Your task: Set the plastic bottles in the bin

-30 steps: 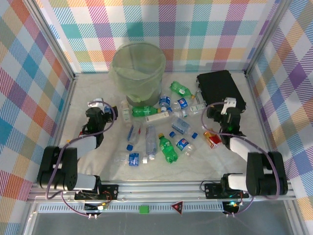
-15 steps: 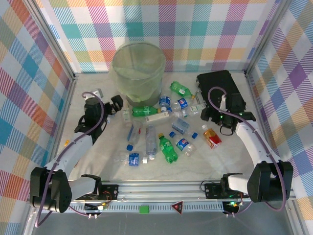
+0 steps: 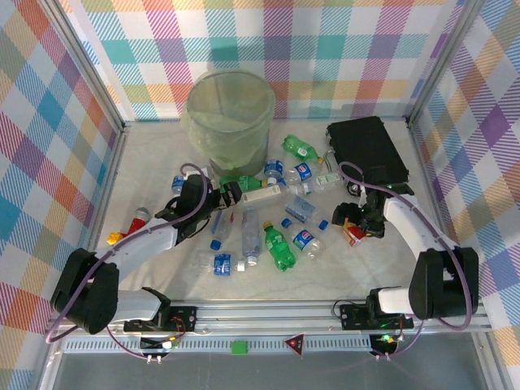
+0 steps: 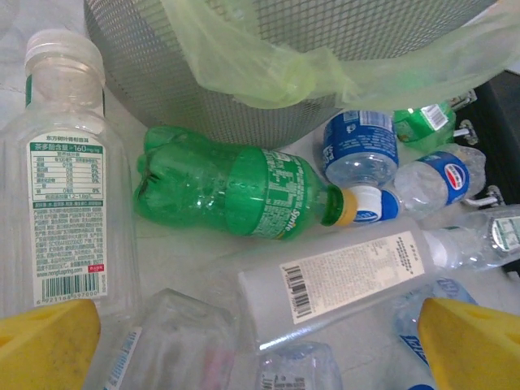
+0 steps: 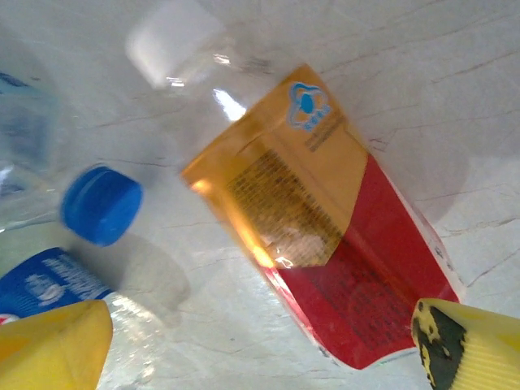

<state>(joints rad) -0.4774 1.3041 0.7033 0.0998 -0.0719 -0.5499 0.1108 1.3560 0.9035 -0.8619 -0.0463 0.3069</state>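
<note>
Desk (image 3: 138, 166): pale surface carrying all items.
Bin (image 3: 213, 140): upper centre of the overhead view, upright, bag-lined, mouth unobstructed.
Plastic bottles (image 3: 280, 248): scattered on their sides across the centre of the overhead view, below and right of the bin. None can be confirmed inside the bin.
Handling (judged): empty or nearly so, hence light. Thin walls will dent under pressure, and the smooth round bodies are liable to roll or slip out.
Hold (judged): across the labelled mid-body, square to the long axis. Avoid the tapering neck and cap.
Left arm (image 3: 154, 237): reaches from lower left, low over the desk, towards the bin's foot.
Right arm (image 3: 410, 227): bent inward at centre right, wrist pointing down.
Left gripper (image 4: 256, 349): jaws wide apart and holding nothing, with clear bottles beneath. A green bottle (image 4: 236, 191) lies ahead against the bin.
Right gripper (image 5: 260, 349): jaws wide apart, flanking a red-and-orange labelled bottle (image 5: 317, 236) without clamping it.
</note>
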